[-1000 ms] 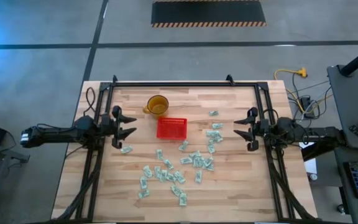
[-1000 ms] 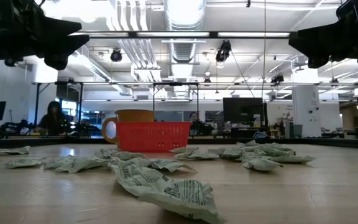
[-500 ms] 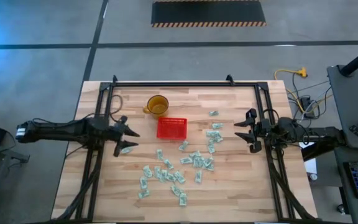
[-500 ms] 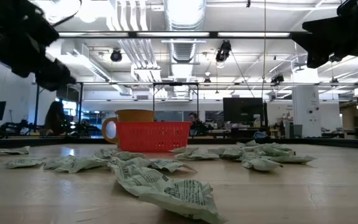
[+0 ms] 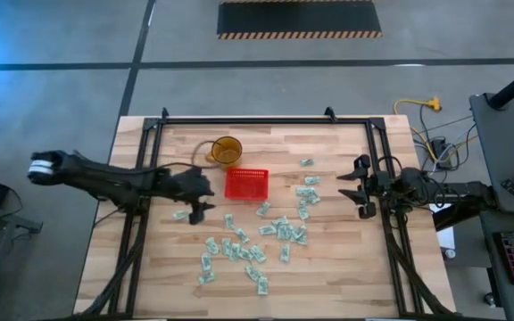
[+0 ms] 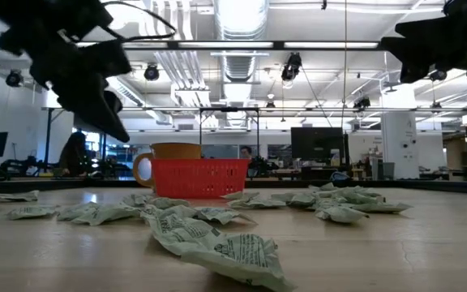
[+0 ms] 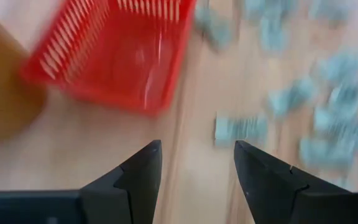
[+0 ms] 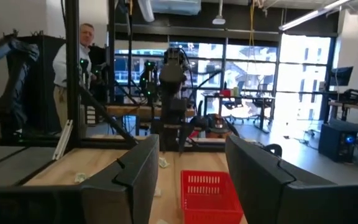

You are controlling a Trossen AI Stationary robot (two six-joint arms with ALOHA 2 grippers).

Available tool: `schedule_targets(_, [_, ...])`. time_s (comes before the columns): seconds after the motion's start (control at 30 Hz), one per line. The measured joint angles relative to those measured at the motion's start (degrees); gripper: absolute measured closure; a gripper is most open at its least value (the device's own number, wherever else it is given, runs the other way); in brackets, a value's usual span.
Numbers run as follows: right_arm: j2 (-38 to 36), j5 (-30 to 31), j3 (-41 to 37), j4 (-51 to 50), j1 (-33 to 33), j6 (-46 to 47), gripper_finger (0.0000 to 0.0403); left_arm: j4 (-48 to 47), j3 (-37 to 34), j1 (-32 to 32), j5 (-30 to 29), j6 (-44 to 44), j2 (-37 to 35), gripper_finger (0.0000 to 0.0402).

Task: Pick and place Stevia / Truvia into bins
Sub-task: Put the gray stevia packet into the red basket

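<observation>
Many pale green and white Stevia sachets (image 5: pixel 255 242) lie flat on the wooden table, spread from the middle toward the near edge; in the low view they lie scattered across the table. The red mesh basket (image 5: pixel 246 184) stands at the table's middle, also visible in the left wrist view (image 7: pixel 114 53). My left gripper (image 5: pixel 203 198) hangs open just left of the basket, tipped down over bare wood, with one sachet (image 7: pixel 241 129) lying ahead of its fingers (image 7: pixel 194 171). My right gripper (image 5: pixel 355 185) waits open at the right side, held level (image 8: pixel 191 168).
An amber-yellow cup (image 5: pixel 227 150) stands just beyond the basket toward the far edge. A black frame (image 5: pixel 257 120) runs along the table's far and side edges. A person (image 8: pixel 73 59) stands beyond the table's left side. Bare wood (image 5: pixel 150 267) lies at the near left.
My left gripper has swung out from the table's left side toward the red basket and tipped from level to pointing steeply down. It stays open with nothing in it. The sachets and basket have not moved.
</observation>
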Motion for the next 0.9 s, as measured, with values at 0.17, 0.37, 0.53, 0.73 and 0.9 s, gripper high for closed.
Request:
schedule_targets(0.17, [0.15,-0.28,0.02,-0.04,0.02,0.91,0.0227,-30.85,14.86,-1.85,-1.05,-6.40,12.54,0.0217])
schedule_targets(0.37, [0.37,-4.23,0.02,-1.05,0.02,3.68,0.0227,-40.47,18.96,-4.22,-1.73,-12.38,19.88,0.0217])
schedule_targets(0.53, [2.12,-5.27,0.02,-1.23,0.04,5.69,0.0227,-40.41,17.04,-6.64,-1.74,-16.33,20.13,0.0217])
schedule_targets(0.73, [4.82,-5.12,0.00,-0.91,0.03,4.11,0.0227,-39.40,12.70,-7.47,-4.79,-18.58,17.56,0.0217])
schedule_targets(0.9, [6.02,-5.07,0.00,-0.84,0.02,3.78,0.0227,-37.58,9.45,-7.52,-4.20,-22.19,16.71,0.0217])
